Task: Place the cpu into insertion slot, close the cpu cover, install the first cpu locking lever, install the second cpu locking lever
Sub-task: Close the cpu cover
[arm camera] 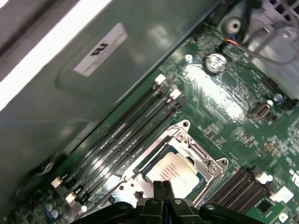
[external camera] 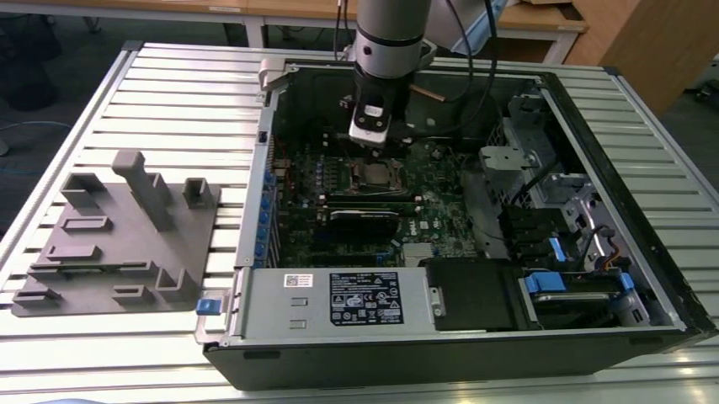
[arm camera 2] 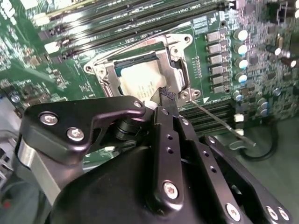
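Cpu point(arm camera: 172, 171) seated in insertion slot point(external camera: 355, 177), mid motherboard, inside computer case point(external camera: 629, 194). Cpu cover point(arm camera 2: 181, 60) lying flat round cpu's edges. Gripper point(arm camera: 162, 187) clenched, empty, tips just over cpu's edge. Thin locking lever point(arm camera 2: 219, 122) sticking out past socket corner. Memory slots point(arm camera: 121, 140) just beside; open room above board.

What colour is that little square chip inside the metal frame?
The cpu has a pale silver-grey metal top, clearest in the first wrist view.
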Controlling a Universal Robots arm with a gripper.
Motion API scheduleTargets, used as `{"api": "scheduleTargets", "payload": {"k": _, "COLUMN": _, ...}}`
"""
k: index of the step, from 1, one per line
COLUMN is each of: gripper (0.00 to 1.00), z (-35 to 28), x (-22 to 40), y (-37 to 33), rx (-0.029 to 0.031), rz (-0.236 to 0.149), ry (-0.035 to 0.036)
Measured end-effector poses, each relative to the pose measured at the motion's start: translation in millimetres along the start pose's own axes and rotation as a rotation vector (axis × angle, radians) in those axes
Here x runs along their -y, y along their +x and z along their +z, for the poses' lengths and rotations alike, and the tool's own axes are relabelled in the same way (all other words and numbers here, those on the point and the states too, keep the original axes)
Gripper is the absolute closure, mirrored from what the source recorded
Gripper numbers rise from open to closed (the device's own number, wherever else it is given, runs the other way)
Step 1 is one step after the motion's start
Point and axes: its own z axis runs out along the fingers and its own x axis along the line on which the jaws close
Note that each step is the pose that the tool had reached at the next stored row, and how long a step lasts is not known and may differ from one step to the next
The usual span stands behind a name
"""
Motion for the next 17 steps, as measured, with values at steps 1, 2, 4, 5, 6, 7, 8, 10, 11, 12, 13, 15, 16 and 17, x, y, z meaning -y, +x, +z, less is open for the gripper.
{"api": "scheduleTargets", "payload": {"k": 1, "gripper": 0.89, "z": 0.0, "x": 0.0, "y": 0.0, "rx": -0.0008, "rz": -0.018, "ry": 0.0005}}
{"api": "scheduleTargets", "payload": {"k": 2, "gripper": 0.89, "z": 0.1, "x": 0.0, "y": 0.0, "rx": -0.0016, "rz": -0.036, "ry": 0.0009}}
{"api": "scheduleTargets", "payload": {"k": 4, "gripper": 0.89, "z": 0.2, "x": 0.0, "y": 0.0, "rx": -0.0032, "rz": -0.073, "ry": 0.0019}}
{"api": "scheduleTargets", "payload": {"k": 5, "gripper": 0.89, "z": 0.3, "x": 0.0, "y": 0.0, "rx": -0.0040, "rz": -0.091, "ry": 0.0024}}
{"api": "scheduleTargets", "payload": {"k": 6, "gripper": 0.89, "z": 0.4, "x": 0.0, "y": 0.0, "rx": -0.0048, "rz": -0.109, "ry": 0.0028}}
{"api": "scheduleTargets", "payload": {"k": 7, "gripper": 0.89, "z": 0.5, "x": 0.0, "y": 0.0, "rx": -0.0056, "rz": -0.127, "ry": 0.0032}}
{"api": "scheduleTargets", "payload": {"k": 8, "gripper": 0.89, "z": 0.5, "x": 0.0, "y": 0.0, "rx": -0.0064, "rz": -0.145, "ry": 0.0037}}
{"api": "scheduleTargets", "payload": {"k": 10, "gripper": 0.89, "z": 0.7, "x": 0.0, "y": 0.0, "rx": -0.0080, "rz": -0.181, "ry": 0.0046}}
{"api": "scheduleTargets", "payload": {"k": 11, "gripper": 0.89, "z": 0.8, "x": 0.0, "y": 0.0, "rx": -0.0089, "rz": -0.200, "ry": 0.0051}}
{"api": "scheduleTargets", "payload": {"k": 12, "gripper": 0.89, "z": 0.9, "x": 0.0, "y": 0.0, "rx": -0.0097, "rz": -0.218, "ry": 0.0056}}
{"api": "scheduleTargets", "payload": {"k": 13, "gripper": 0.89, "z": 1.0, "x": 0.0, "y": 0.0, "rx": -0.0105, "rz": -0.236, "ry": 0.0060}}
{"api": "scheduleTargets", "payload": {"k": 15, "gripper": 0.89, "z": 1.3, "x": 0.1, "y": 0.0, "rx": -0.0121, "rz": -0.272, "ry": 0.0070}}
{"api": "scheduleTargets", "payload": {"k": 16, "gripper": 0.89, "z": 1.3, "x": 0.1, "y": 0.0, "rx": -0.0129, "rz": -0.290, "ry": 0.0076}}
{"api": "scheduleTargets", "payload": {"k": 17, "gripper": 0.89, "z": 1.4, "x": 0.1, "y": 0.0, "rx": -0.0137, "rz": -0.308, "ry": 0.0080}}
